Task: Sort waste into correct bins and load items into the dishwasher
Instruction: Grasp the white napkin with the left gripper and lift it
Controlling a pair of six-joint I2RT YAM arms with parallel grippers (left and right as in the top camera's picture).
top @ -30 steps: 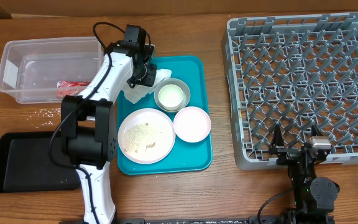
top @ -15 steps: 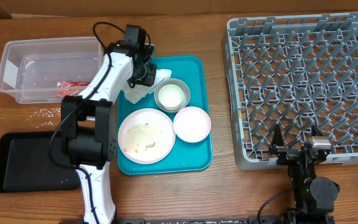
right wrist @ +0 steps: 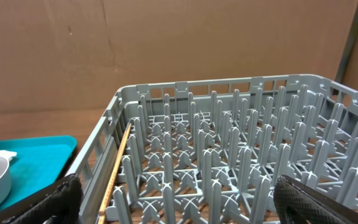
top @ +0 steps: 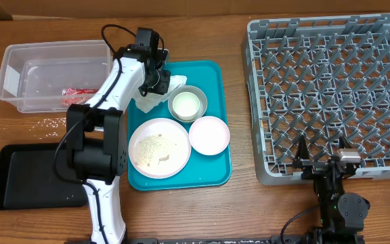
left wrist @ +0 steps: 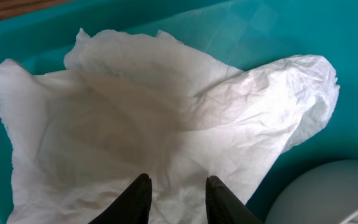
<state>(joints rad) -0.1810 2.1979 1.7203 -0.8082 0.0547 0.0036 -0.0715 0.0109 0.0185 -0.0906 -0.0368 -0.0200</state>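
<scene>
Two fingertips [left wrist: 137, 198] of the left gripper [left wrist: 176, 198] stand a narrow gap apart over the near edge of the napkin [left wrist: 160, 118]. Loose paper shows between them and nothing is pinched. Whether they touch the paper I cannot tell.

The napkin lies spread and creased in the far corner of the teal tray [left wrist: 278, 37], with the grey bowl [left wrist: 328, 193] just beside it. That is where the risk lies, I judge. A shallow close could catch a single thin layer, which may tear or slip out on the lift. A deep one would scrape the fingers on the teal tray. The sheet is wide and limp, so once raised it could trail and brush the grey bowl. On the way left it might snag the rim of the tub [top: 53, 51], where a red packet [top: 80, 93] already lies. It could also drape half in and half out. Dropping it in the black tray [top: 26, 176] instead would likely be a wrong sort.

Further out, the plate [top: 159, 147] and the pink bowl [top: 209, 135] sit on the teal tray, touching or nearly so. Crumbs [top: 49, 122] are scattered on the table [top: 249, 203] between the tub and the black tray.

The right gripper [right wrist: 182, 208] is spread wide and holds nothing, low by the near edge of the rack [top: 330, 88]. The rack holds no dishes.

The table is brown wood grain, and plain cardboard [right wrist: 166, 50] walls it in behind.
</scene>
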